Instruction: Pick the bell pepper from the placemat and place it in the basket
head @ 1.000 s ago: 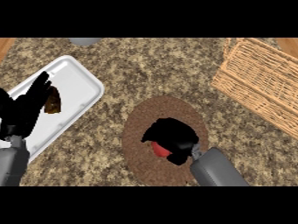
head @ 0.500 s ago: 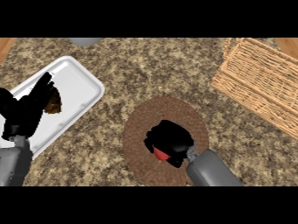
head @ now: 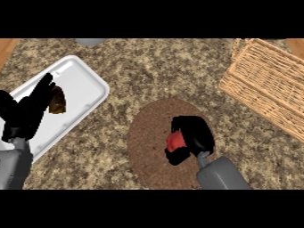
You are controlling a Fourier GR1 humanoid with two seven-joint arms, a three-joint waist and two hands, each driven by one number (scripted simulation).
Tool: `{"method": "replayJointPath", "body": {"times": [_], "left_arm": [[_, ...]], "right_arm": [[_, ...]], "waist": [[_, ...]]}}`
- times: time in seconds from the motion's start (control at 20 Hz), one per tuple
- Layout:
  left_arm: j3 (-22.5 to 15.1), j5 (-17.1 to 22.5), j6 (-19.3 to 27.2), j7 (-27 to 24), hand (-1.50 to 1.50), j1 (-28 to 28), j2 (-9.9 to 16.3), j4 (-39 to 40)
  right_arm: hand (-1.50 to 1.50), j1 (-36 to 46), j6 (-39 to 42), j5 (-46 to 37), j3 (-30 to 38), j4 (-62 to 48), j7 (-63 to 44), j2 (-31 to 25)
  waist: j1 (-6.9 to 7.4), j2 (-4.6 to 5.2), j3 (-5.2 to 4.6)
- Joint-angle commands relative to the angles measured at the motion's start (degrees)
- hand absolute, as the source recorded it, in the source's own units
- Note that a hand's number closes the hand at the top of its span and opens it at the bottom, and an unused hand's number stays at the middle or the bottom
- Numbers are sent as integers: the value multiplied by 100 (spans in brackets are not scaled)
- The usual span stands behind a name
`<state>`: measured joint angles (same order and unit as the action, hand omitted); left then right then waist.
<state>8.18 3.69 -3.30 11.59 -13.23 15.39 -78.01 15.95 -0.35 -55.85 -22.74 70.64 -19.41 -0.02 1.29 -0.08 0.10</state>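
Since a moment ago your right hand (head: 192,138) has curled round the pepper (head: 174,141), which sits on the mat (head: 147,138). Lift straight up before swinging toward the basket (head: 276,84). Your left hand (head: 22,113) rests, fingers straight, over the tray (head: 82,82).

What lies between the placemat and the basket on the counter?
In the head view, only bare speckled counter separates the placemat from the basket.

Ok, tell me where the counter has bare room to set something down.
Bare counter lies between the white tray and the basket, above the placemat. The placemat is crowded: the right robot hand curls round the bell pepper.
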Motion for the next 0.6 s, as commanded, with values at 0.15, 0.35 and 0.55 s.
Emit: {"method": "replayJointPath", "body": {"times": [0.15, 0.35, 0.55], "left_arm": [[-130, -68, -3, -53, 0, -62, -138, 188], [-75, 98, -132, 192, 0, -188, -56, 55], [-124, -97, 124, 143, 0, -94, -146, -62]], "right_arm": [[150, 207, -2126, 1510, -1172, 607, -2085, 2], [150, 838, -3505, 1507, -1639, 1183, -2378, 2], [150, 1840, -4025, 477, -2141, 1288, -3868, 2]], "waist": [[158, 42, 5], [184, -7, 2], [88, -49, -18]]}}
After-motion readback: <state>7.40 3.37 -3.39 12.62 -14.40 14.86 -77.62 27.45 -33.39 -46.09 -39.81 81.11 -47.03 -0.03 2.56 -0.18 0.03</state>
